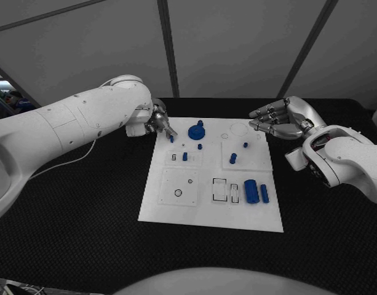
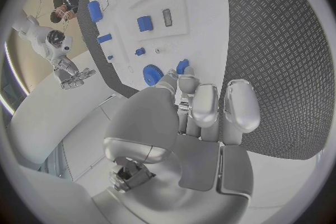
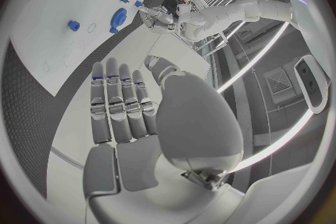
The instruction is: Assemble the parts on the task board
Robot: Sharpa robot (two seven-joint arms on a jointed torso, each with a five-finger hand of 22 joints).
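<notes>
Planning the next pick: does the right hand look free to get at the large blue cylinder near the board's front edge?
Probably yes: the right hand is open over the board's far right corner, and nothing stands between it and the large blue cylinder.

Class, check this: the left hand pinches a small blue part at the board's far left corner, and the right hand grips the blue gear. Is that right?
Not quite. The right hand grips nothing: the right wrist view shows its fingers straight and empty. The gear sits on the board, as the head view shows. The left hand is only about to pinch a small blue part.

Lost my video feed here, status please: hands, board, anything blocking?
Left hand about to pinch a small blue part at the task board far-left corner. Right hand open, holding nothing, beside the far-right corner. Nothing blocking.
</notes>
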